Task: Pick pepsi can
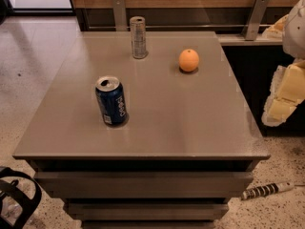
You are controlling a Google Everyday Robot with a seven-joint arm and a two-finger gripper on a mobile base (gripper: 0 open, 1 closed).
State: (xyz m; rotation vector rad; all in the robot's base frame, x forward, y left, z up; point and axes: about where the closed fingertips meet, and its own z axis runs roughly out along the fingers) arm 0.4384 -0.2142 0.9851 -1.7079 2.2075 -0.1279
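Observation:
The pepsi can (111, 101) is a short dark blue can with white vertical lettering and a silver top. It stands upright on the left front part of the grey table (190, 123). My gripper (283, 97) shows as cream and white parts at the right edge of the view. It hangs beyond the table's right side, far from the can, with nothing visibly in it.
A taller slim silver-grey can (138, 37) stands at the back of the table. An orange (189, 60) lies to its right. A wooden wall with metal brackets (119, 11) runs behind. A black object (16, 197) sits on the floor at bottom left, and a striped cable (264, 191) at bottom right.

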